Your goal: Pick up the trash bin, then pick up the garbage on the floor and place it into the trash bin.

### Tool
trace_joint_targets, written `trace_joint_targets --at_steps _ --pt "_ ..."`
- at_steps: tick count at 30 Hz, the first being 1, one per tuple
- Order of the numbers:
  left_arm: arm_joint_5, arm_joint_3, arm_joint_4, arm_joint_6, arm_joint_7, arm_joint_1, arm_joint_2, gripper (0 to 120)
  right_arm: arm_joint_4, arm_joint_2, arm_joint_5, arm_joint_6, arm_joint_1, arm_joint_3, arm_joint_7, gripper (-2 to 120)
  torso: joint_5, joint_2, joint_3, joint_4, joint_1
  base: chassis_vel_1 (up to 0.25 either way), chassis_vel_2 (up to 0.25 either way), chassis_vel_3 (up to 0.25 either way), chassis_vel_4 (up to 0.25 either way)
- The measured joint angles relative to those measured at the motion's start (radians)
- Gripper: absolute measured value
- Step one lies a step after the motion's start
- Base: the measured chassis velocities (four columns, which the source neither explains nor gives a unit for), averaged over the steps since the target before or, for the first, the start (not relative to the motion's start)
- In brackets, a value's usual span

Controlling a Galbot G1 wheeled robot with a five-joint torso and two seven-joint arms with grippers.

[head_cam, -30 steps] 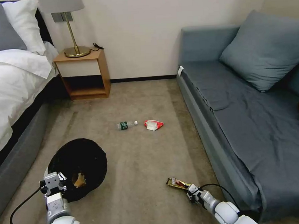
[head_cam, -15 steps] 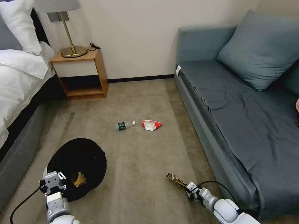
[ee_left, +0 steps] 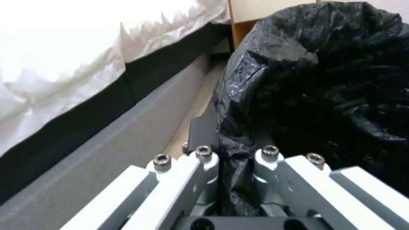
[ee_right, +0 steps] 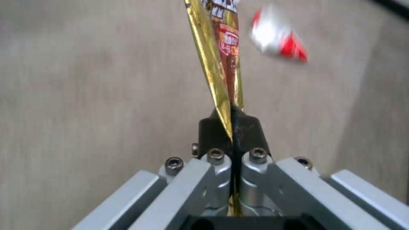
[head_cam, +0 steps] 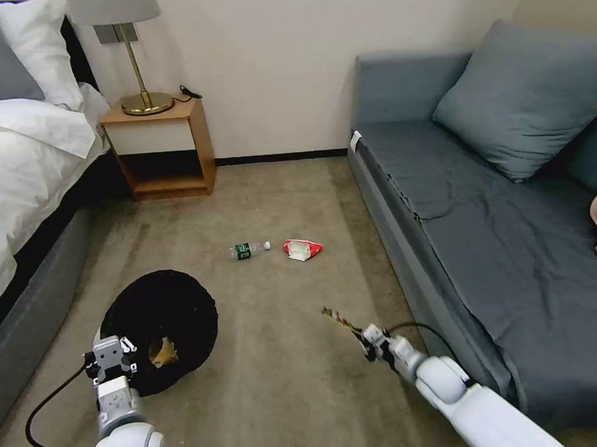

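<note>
Beige carpet floor (head_cam: 279, 358) between bed (head_cam: 17, 198) and sofa (head_cam: 486, 240). My left claw (head_cam: 110, 359) pinches the trash bin (head_cam: 160, 317) by its black rim. My right claw (head_cam: 368, 336) is clamped on the gold-brown wrapper (head_cam: 337, 320), lifted clear. I see bottle (head_cam: 248, 250) and red-white snack bag (head_cam: 302, 249) lying mid-floor.

Beige carpet (head_cam: 287, 384) lies between a bed (head_cam: 15, 171) and blue-grey sofa (head_cam: 513, 239), with a wooden nightstand (head_cam: 161, 147) bearing 1 brass lamp (head_cam: 133, 65) against the cream wall (head_cam: 276, 51).
</note>
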Motion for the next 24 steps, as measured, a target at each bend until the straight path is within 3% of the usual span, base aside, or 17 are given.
trace_joint_targets --at_steps 4,8,9,12,24 --pt "0.004 0.003 -0.002 -0.005 -0.003 -0.005 -0.003 4 0.008 0.026 0.051 -0.014 0.087 -0.044 0.010 0 -0.0002 0.000 0.000 -0.0001 0.000 0.000 0.000 0.000 0.000" --pt "0.007 0.013 -0.004 -0.015 -0.006 -0.015 -0.012 4 -0.010 0.144 0.128 -0.020 0.251 -0.139 0.027 0 0.0000 0.000 0.000 0.0002 0.000 0.000 0.000 0.000 0.000" --pt "0.007 0.013 -0.004 -0.015 -0.006 -0.015 -0.012 4 -0.010 0.144 0.128 -0.020 0.251 -0.139 0.027 0 0.0000 0.000 0.000 0.0002 0.000 0.000 0.000 0.000 0.000" --pt "0.011 0.028 -0.005 -0.013 -0.009 -0.023 -0.019 4 -0.052 0.243 0.142 -0.014 0.320 -0.196 0.041 0 -0.0003 0.000 0.000 0.0004 0.000 0.000 0.000 0.000 0.000" --pt "0.009 0.023 -0.007 -0.009 -0.010 -0.027 -0.017 4 -0.079 0.407 0.206 -0.008 0.356 -0.298 0.098 0 -0.0004 0.000 0.000 0.0001 0.000 0.000 0.000 0.000 0.000"
